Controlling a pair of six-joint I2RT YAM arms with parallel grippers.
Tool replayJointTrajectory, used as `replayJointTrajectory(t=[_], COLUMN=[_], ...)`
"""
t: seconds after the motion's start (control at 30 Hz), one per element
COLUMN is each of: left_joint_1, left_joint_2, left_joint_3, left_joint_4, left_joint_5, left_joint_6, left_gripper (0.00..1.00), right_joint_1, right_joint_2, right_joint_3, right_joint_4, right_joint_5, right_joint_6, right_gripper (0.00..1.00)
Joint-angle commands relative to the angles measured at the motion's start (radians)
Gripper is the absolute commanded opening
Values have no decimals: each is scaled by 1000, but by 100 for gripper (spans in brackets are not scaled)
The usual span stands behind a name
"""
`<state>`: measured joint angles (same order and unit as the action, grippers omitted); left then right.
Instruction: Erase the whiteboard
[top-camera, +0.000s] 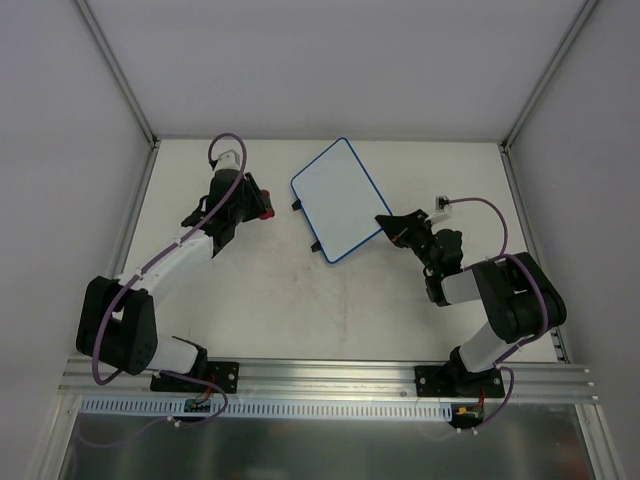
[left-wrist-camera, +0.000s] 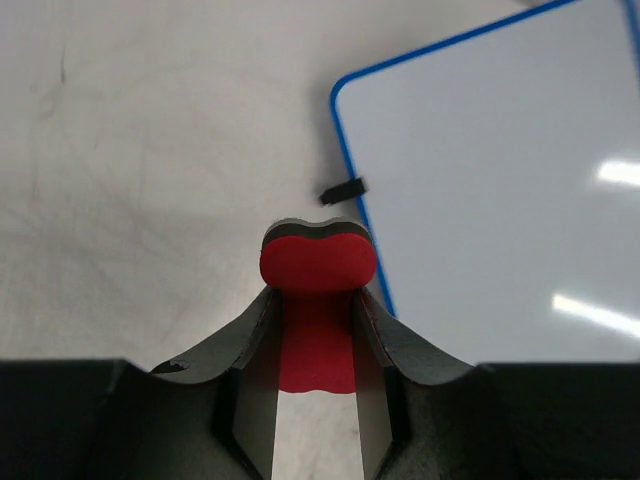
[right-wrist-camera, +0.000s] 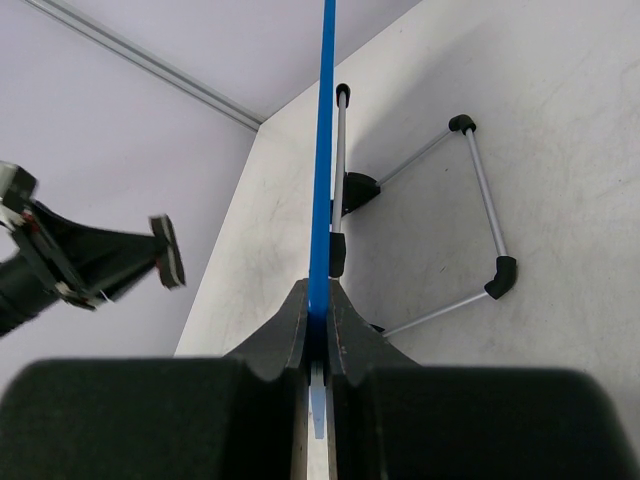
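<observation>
The whiteboard lies at the table's back middle, white with a blue rim and no marks that I can see. It also shows in the left wrist view, with a black tab on its near edge. My right gripper is shut on the board's near right corner. The right wrist view shows the rim edge-on between the shut fingers. My left gripper is shut on a red eraser, just left of the board and apart from it.
A thin metal wire stand with black joints shows on the board's underside. Grey enclosure walls and aluminium posts surround the table. An aluminium rail runs along the near edge.
</observation>
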<state>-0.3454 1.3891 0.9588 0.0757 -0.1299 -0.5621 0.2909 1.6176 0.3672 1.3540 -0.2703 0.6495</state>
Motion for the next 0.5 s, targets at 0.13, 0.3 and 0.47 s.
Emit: replayJointTrajectory(t=[0.13, 0.3, 0.47], left_joint_1=[60, 65, 65], left_joint_2=[-25, -77, -113], left_joint_3=[-153, -196, -238], left_joint_4=[-195, -267, -295], left_joint_5=[93, 84, 84], left_joint_6=[14, 36, 51], left_gripper=[0, 5, 18], right_joint_1=[10, 8, 11], right_joint_2=[22, 24, 22], right_joint_3=[22, 21, 19], right_joint_4=[92, 97, 100], right_joint_5=[-52, -53, -53], right_joint_6=[-11, -11, -13], right_gripper=[0, 0, 0])
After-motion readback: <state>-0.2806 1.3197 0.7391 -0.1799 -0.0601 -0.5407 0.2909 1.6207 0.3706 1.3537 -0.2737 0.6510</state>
